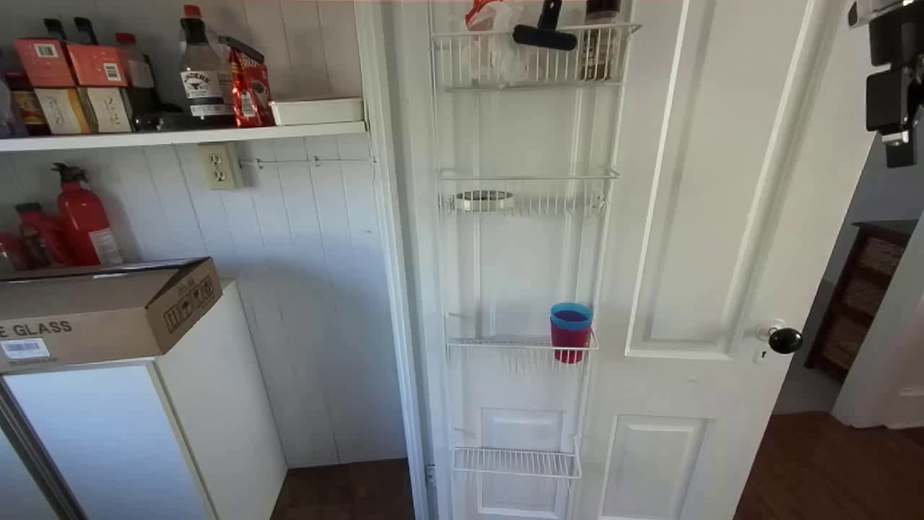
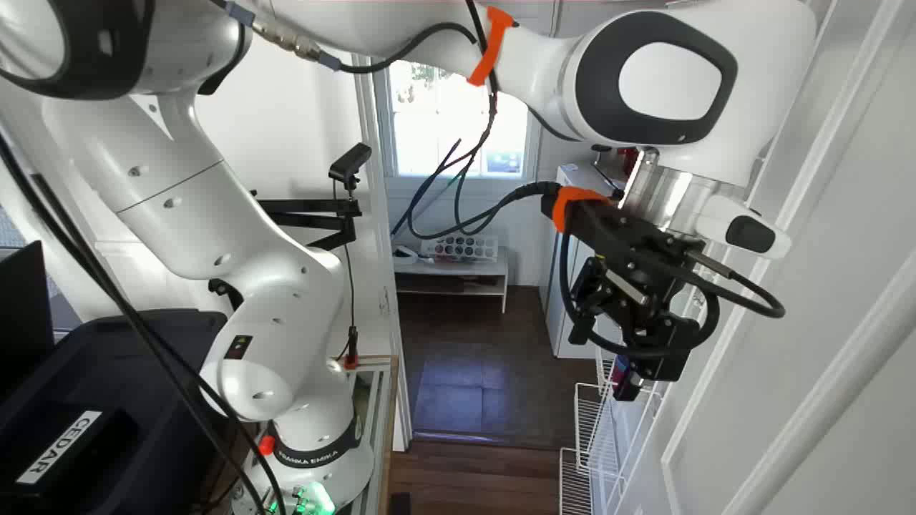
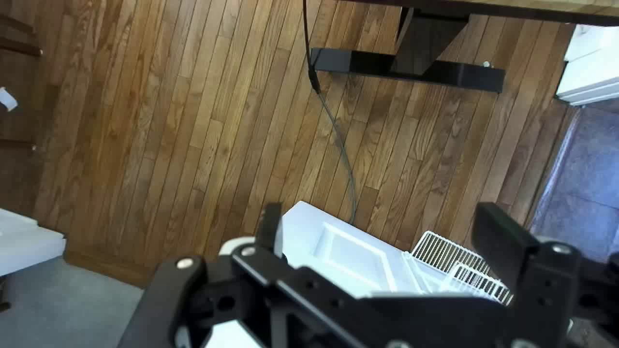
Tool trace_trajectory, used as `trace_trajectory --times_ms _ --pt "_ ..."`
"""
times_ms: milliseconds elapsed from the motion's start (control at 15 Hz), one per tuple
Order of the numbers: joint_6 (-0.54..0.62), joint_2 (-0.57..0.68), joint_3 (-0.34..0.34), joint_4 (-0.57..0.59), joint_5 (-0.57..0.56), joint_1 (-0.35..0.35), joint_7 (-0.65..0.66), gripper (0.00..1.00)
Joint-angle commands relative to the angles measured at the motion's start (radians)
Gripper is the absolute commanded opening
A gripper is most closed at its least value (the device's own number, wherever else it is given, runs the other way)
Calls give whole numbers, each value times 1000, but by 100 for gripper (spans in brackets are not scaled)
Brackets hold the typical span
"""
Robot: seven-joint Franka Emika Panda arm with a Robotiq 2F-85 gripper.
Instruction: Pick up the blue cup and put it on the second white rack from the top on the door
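As the gripper (image 3: 382, 228) hangs, jaws parted and empty, the blue tumbler (image 1: 571, 316) sits nested in a pink-red cup (image 1: 569, 342) on the third wire rack (image 1: 502, 344) down, probably light, slick plastic best pinched at its rim.

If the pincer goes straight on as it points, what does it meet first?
Likely the wooden floor, but depth is unclear: the door looks close to the path of the pincer and might catch it first.
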Motion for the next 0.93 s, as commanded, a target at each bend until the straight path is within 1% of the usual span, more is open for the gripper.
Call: trace_trajectory --times_ms 0,333,400,467,600,867 --pt "-3 0 -11 2 -3 13 4 100" --pt "-3 0 -11 2 -3 13 4 100" --pt "69 13 -31 -42 41 16 -4 100" --pt "113 22 -43 -69 91 20 6 100" --pt "249 37 -62 -143 194 27 1 100" --pt "530 114 -82 -258 391 29 7 100"
